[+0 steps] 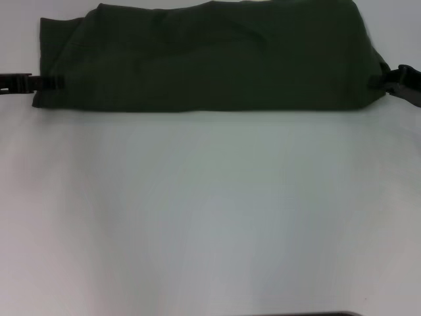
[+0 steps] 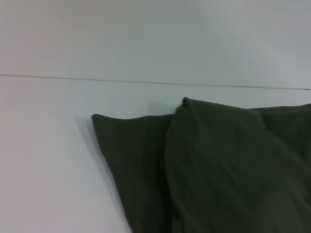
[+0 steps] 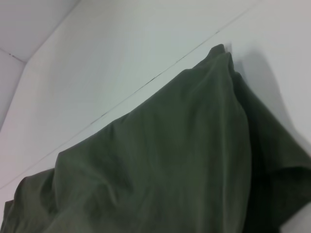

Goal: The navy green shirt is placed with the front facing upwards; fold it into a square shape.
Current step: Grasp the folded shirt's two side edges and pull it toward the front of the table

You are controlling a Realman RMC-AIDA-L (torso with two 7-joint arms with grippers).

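So, left to right: your left gripper (image 1: 46, 83) sits at the shirt's left edge, far side of the tabletop (image 1: 210, 217), low and level w/ the cloth. Its fingers are open right at the hem, not pinching fabric, but you can't confirm that from the head view, and the left wrist view shows no fingers at all.

Middle: the navy green shirt (image 1: 204, 62) lies as a wide, flat band across the far tabletop, plain dark side up, no print showing. Left wrist view shows a layered corner, one ply over another, so at least one fold looks done. Upper edge is a bit lumpy.

Right: your right gripper (image 1: 388, 82) is at the shirt's right end, touching or just beside it; its fingers are closed, but whether on cloth, can't tell.

Progress, my read: roughly halfway. It's a long rectangle, not a square yet. Left to do: bring the ends in, then flatten.
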